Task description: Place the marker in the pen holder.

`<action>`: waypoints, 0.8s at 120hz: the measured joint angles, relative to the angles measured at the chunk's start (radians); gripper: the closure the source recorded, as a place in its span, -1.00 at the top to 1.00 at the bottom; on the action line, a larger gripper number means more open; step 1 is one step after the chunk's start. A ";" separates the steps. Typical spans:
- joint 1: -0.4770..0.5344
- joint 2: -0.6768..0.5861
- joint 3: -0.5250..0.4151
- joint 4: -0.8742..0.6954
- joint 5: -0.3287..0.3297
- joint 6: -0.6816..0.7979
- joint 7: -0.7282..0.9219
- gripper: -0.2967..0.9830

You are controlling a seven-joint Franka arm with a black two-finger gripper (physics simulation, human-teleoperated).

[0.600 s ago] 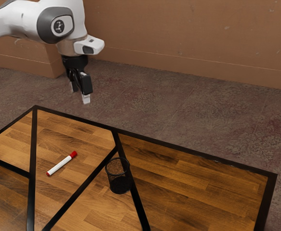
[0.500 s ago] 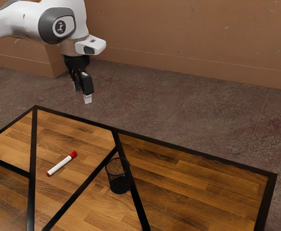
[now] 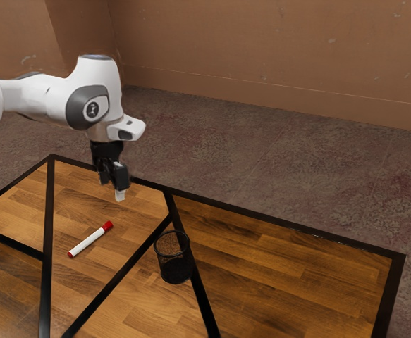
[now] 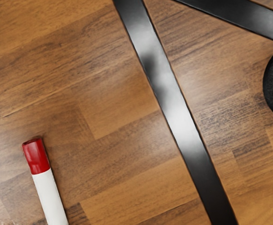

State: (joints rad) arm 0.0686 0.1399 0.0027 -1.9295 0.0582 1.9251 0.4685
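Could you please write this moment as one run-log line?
marker: flat on table, red-capped, not grasped | pen holder: upright, marker outside it | jaws: raised above table, empty | task: not done

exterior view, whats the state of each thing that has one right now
White marker with red cap: capped, lying on its side on the wooden table, outside the holder, not gripped
Black round mesh pen holder: upright on the table, open at the top, nothing sticking out
Black two-finger gripper: open, nothing held, raised above the table
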 joint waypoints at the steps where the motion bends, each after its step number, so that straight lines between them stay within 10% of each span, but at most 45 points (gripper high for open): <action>1: 0.004 0.003 0.000 -0.007 0.000 0.010 -0.002 0.54; 96: 0.154 0.190 0.009 -0.140 0.013 0.429 -0.093 -0.12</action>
State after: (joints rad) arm 0.2223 0.3299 0.0113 -2.0695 0.0707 2.3538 0.3759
